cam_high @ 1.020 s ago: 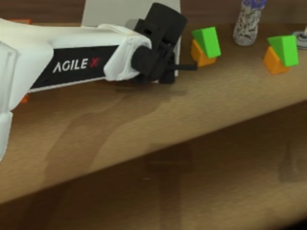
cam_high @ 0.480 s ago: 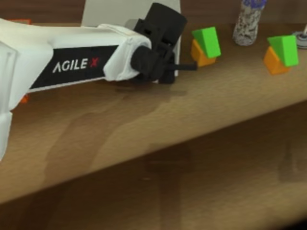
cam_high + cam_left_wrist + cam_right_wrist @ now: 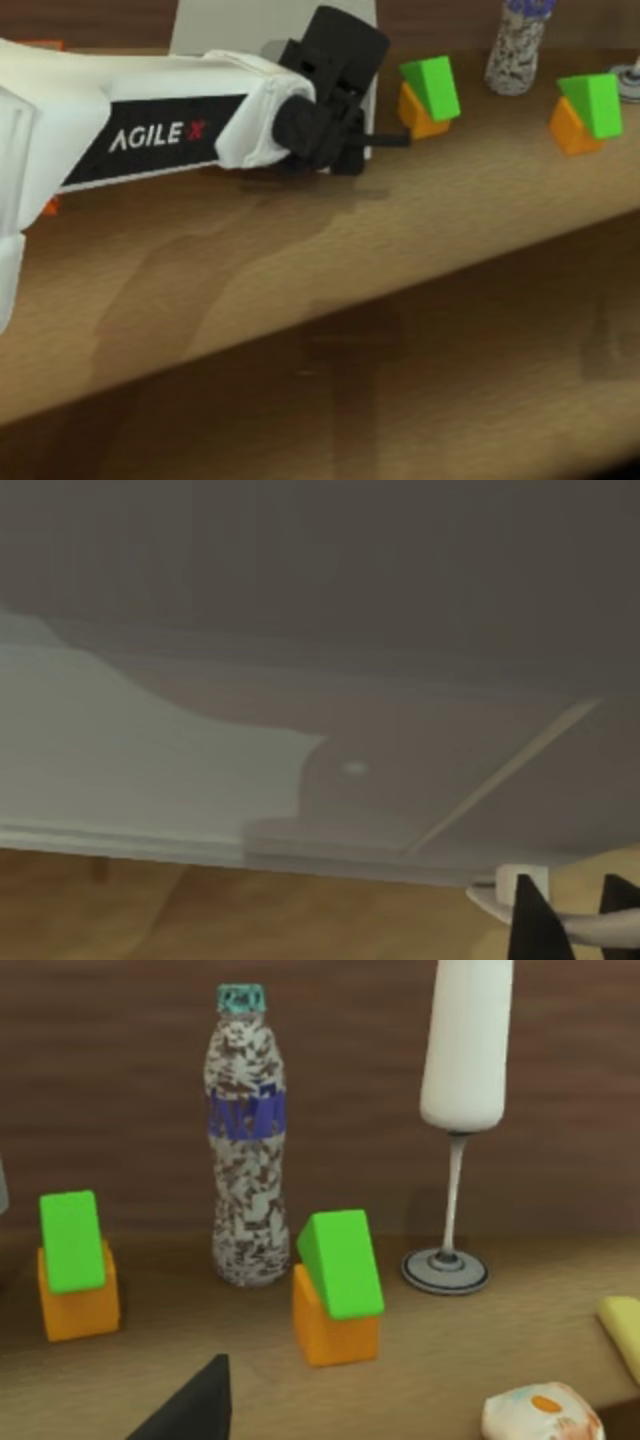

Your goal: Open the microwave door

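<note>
Nothing has shifted: left gripper [image 3: 385, 138] stays at the boxy silver-white microwave [image 3: 270, 25], black fingers [image 3: 535, 925] slightly parted at its smooth door [image 3: 300, 680] above the wooden bench [image 3: 300, 300].

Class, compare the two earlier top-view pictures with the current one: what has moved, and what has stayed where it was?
Nothing has visibly changed. The left gripper remains at the front of the microwave, and the two orange-and-green blocks and the bottle sit where they were.
</note>
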Robot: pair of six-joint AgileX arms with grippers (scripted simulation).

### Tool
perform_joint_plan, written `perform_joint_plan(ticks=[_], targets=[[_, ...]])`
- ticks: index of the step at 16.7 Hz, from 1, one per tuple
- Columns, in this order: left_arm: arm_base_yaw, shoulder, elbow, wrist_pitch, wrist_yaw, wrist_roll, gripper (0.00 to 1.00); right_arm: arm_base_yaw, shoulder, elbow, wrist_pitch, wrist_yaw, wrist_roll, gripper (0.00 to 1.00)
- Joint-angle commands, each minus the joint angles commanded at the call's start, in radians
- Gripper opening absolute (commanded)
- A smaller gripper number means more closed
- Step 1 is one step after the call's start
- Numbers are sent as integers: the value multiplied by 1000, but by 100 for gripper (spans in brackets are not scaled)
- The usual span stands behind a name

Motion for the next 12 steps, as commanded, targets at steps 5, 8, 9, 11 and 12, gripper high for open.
perform_joint_plan(ticks=[5,8,9,11,12], targets=[[-4,-9,-16,10,14,12,0,0,0,0,0,0,0,100],[4,-29,-43,30,26,35,0,0,0,0,0,0,0,100],[6,-31,-50,31,28,39,0,0,0,0,0,0,0,100],[6,-31,-50,31,29,40,0,0,0,0,0,0,0,100],[6,-31,-50,31,29,40,0,0,0,0,0,0,0,100]])
